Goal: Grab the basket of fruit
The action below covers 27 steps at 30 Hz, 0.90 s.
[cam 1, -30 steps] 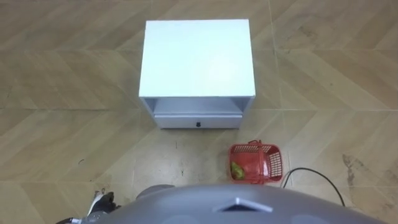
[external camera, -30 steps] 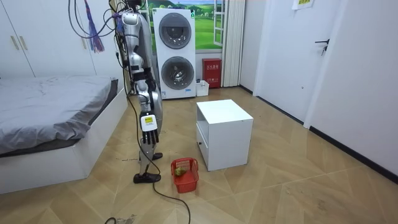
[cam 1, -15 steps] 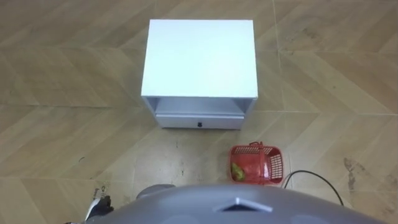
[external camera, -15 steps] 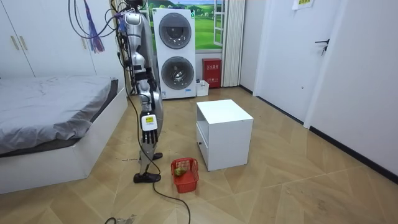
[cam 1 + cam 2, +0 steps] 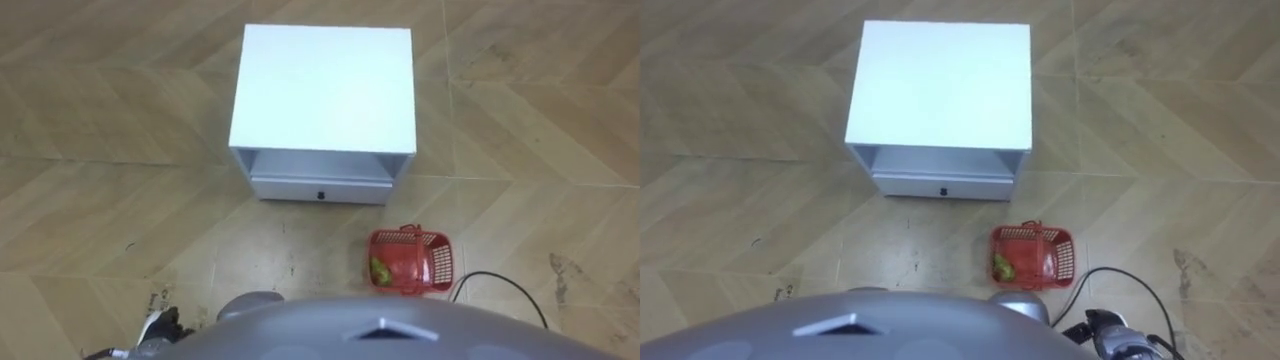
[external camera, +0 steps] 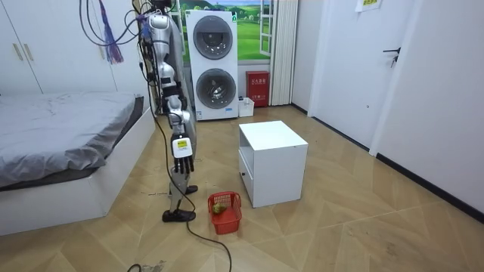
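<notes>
Since the basket (image 5: pixel 412 262) lies on the floor (image 5: pixel 90 210) by the cabinet (image 5: pixel 325 90), well ahead of left hand (image 5: pixel 158 326) and right hand (image 5: pixel 1108 326), nothing is done; reach and grasp remain. Finger state: right hand open; left hand, cannot tell.

Bright, even indoor light makes the white cabinet (image 5: pixel 322 85) top glare.

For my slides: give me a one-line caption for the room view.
Robot stands between bed and white cabinet, red basket on the floor by its feet.
</notes>
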Motion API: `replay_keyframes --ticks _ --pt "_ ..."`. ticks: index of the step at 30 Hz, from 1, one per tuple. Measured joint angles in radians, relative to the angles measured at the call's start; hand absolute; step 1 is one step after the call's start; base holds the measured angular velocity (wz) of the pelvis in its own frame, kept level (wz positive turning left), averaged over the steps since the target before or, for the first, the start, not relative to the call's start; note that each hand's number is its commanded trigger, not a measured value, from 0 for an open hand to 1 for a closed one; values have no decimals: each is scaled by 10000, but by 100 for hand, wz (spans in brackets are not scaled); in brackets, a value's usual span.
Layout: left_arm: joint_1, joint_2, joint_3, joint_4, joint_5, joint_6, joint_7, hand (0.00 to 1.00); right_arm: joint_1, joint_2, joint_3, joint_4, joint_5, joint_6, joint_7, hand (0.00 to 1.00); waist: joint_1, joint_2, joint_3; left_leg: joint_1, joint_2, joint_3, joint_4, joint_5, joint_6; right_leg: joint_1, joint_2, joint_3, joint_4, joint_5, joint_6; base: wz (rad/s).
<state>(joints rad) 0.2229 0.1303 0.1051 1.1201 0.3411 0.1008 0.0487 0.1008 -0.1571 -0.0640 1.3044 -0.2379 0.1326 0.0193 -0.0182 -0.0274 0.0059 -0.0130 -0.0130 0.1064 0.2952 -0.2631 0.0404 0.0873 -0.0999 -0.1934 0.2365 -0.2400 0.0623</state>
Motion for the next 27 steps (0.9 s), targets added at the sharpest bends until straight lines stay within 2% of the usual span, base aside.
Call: replay_keyframes --ticks 2,3,5,7,8,9,10,11,12,13,15,16,17,18,19,20,21,22,23,24,27 --pt "-38 -5 82 9 52 3 -64 0 -16 3 -15 8 12 0 -143 0 18 -5 -2 -308 -6 37 225 -37 33 -275 -10 12 146 0 1 0" --pt "-67 -1 196 70 54 6 -128 0 -42 1 -66 -6 -41 2 -233 0 16 -25 -31 -542 6 65 469 -65 77 -503 -23 10 353 2 2 0" --pt "-169 0 415 233 35 7 -148 0 -77 -14 -86 3 19 14 -332 0 22 3 -15 -996 10 82 919 -110 159 -977 -87 39 851 15 -2 -2" --pt "-135 12 724 319 -19 -17 -170 0 -198 -22 -97 -220 125 107 -340 0 94 -47 -26 -1227 -6 274 962 -95 278 -1453 -198 223 1330 14 0 -15" --pt "-142 44 910 421 -92 -101 -174 0 -243 -19 -194 -509 255 187 -334 0 217 61 -84 -1484 135 388 1063 -125 443 -1828 -303 229 2053 -92 47 6" --pt "-143 109 1062 497 -136 -219 -177 0 -161 -7 -345 -724 445 218 -377 0 216 -19 -21 -1640 72 383 1398 -235 607 -2221 -678 109 4034 -260 76 28" --pt "-140 148 1197 520 -139 -256 -183 0 -92 -1 -385 -726 526 217 -422 0 221 -111 -32 -1688 -36 380 1561 -289 667 -2284 -880 139 5234 -250 60 65" --pt "-130 273 1312 472 -237 -296 -169 0 -53 -9 -385 -759 653 219 -500 0 354 -370 -88 -1927 -229 404 2007 -469 764 -2235 -1195 345 7199 -216 31 51" --pt "-216 375 1292 442 -379 -343 -154 0 -211 -72 -374 -897 1029 195 -647 0 570 -526 -88 -2451 -253 395 2758 -740 819 -2111 -1238 588 8470 -7 -30 37" --pt "-332 426 1296 442 -464 -342 -138 0 -373 -97 -363 -955 1235 142 -710 0 651 -559 -105 -2808 -249 350 3184 -850 852 -2006 -1252 603 8889 156 -85 22" --pt "-871 668 1278 592 -778 -264 36 0 -1300 -153 -225 -929 2199 -293 -907 0 727 -678 -115 -4464 -154 181 4856 -1145 1043 -1535 -1271 379 9488 765 -124 28" --pt "-1085 730 1262 641 -865 -252 148 0 -1600 -156 -136 -883 2469 -391 -929 0 774 -718 -85 -4870 -136 174 5231 -1203 1000 -1457 -1269 370 9507 861 -75 17" --pt "-1463 865 1256 768 -1133 -263 346 0 -2232 -170 63 -815 2869 -535 -925 0 886 -783 -46 -5764 -75 173 6047 -1425 913 -1393 -1286 374 9723 971 93 8" --pt "-1955 999 1220 834 -1216 -263 551 0 -2802 -180 239 -720 3342 -707 -920 0 1033 -845 8 -6756 -32 196 7119 -1673 898 -1389 -1359 385 9927 1024 162 0" --pt "-2164 1062 1191 853 -1343 -281 670 0 -3067 -180 243 -682 3570 -790 -918 0 1114 -911 29 -7257 -25 243 7674 -1791 871 -1394 -1477 390 10002 1022 163 0" --pt "-2567 1148 1158 882 -1589 -332 908 0 -3555 -192 245 -605 3930 -919 -905 0 1226 -1019 84 -8235 -14 345 8850 -2028 867 -1408 -1734 416 10174 886 158 0" --pt "-2890 1187 1010 907 -1867 -408 1093 0 -3859 -251 243 -623 4050 -1041 -861 0 1265 -1009 157 -9172 -8 376 10146 -2250 889 -1464 -1946 491 10851 -110 259 12" --pt "-3009 1186 927 912 -2008 -427 1163 0 -3900 -303 238 -633 4073 -1133 -816 0 1275 -958 205 -9586 1 356 10766 -2360 872 -1537 -1987 478 11454 -829 298 21" --pt "-3090 1219 718 906 -2277 -511 1200 0 -3899 -337 222 -780 4055 -1223 -797 0 1295 -916 256 -10261 -1 348 11790 -2557 838 -1781 -2045 583 12686 -1757 56 23" --pt "-3102 1273 450 910 -2526 -592 1248 0 -3695 -337 227 -995 4054 -1124 -807 0 1273 -953 288 -10773 -13 371 12598 -2692 811 -2010 -2082 743 13845 -2254 -122 21" --pt "-3095 1304 -147 1185 -2992 -584 1447 0 -3054 -411 201 -1729 4089 -1073 -907 0 1180 -1113 351 -11826 -55 472 14029 -2908 752 -2456 -2141 1089 15943 -2909 -165 18"
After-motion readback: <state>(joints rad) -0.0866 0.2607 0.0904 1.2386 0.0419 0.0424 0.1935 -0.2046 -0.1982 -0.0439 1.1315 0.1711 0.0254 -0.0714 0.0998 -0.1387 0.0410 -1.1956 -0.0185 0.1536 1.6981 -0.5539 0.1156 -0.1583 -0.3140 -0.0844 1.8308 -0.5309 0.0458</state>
